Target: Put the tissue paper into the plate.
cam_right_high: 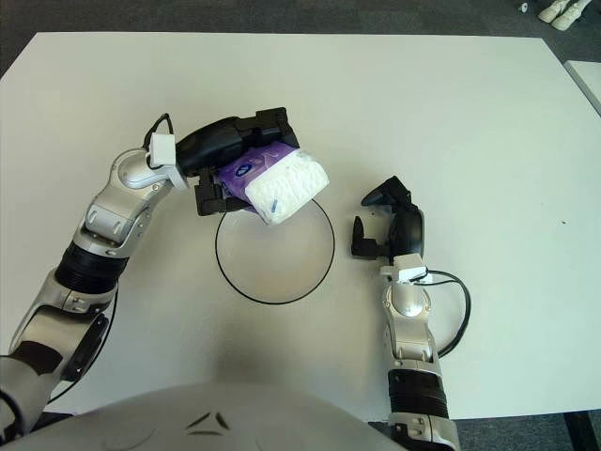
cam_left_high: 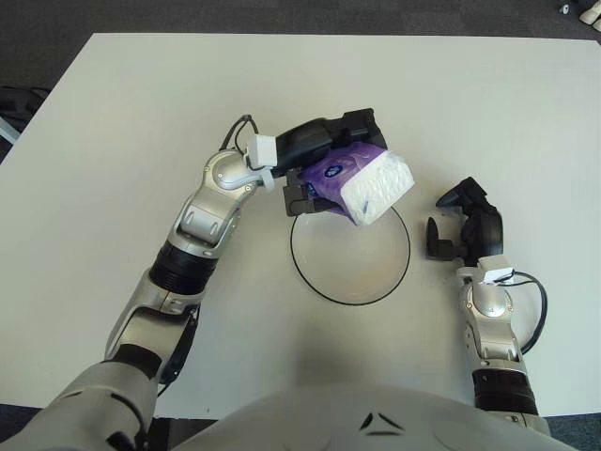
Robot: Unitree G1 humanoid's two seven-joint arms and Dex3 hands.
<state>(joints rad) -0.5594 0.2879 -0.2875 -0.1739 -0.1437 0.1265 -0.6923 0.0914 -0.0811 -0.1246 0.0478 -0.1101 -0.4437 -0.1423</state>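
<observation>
My left hand (cam_left_high: 329, 164) is shut on a purple and white tissue pack (cam_left_high: 368, 183) and holds it over the far rim of the plate (cam_left_high: 324, 282), a clear round dish with a dark rim on the white table. The pack is tilted, its white end pointing right and down. The same pack shows in the right eye view (cam_right_high: 282, 183) above the plate's rim (cam_right_high: 246, 287). My right hand (cam_left_high: 462, 221) is to the right of the plate, fingers spread and empty.
The white table (cam_left_high: 141, 113) stretches wide on all sides of the plate. Dark floor lies beyond the far edge. Small pale objects (cam_right_high: 561, 9) sit at the top right corner beyond the table.
</observation>
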